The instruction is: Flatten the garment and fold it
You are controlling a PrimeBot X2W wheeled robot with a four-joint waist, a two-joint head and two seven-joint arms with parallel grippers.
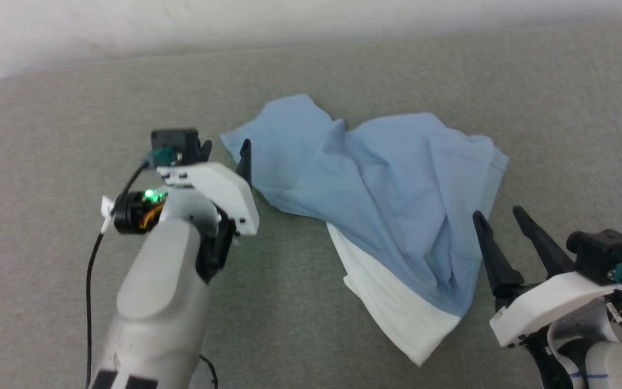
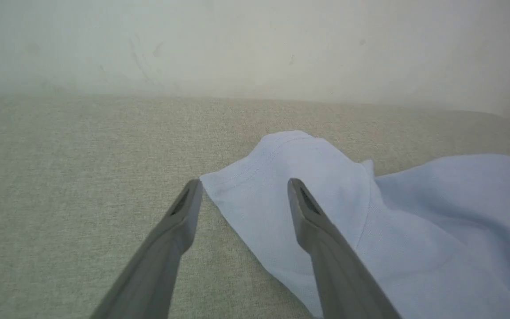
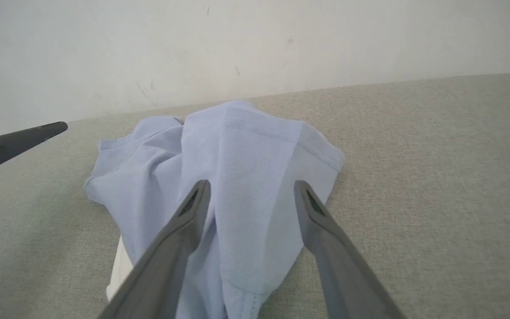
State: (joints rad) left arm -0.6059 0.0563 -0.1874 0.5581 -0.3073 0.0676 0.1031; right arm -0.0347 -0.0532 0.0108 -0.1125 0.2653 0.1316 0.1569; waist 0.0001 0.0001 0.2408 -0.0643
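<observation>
The garment [image 1: 376, 183] is a light blue knit shirt lying crumpled on the grey surface, with a white fabric part [image 1: 392, 302] sticking out at its near edge. My left gripper [image 1: 225, 145] is open just left of the garment's far-left corner. In the left wrist view that corner [image 2: 255, 186] lies between and beyond the spread fingers [image 2: 184, 212]. My right gripper [image 1: 499, 213] is open by the garment's right edge, holding nothing. In the right wrist view the bunched garment [image 3: 246, 168] rises ahead of the open fingers [image 3: 321, 221].
The grey upholstered surface [image 1: 62, 124] stretches wide on both sides of the garment. A pale wall [image 1: 127, 21] runs along its far edge. The left arm's finger [image 3: 20, 139] pokes in at the left of the right wrist view.
</observation>
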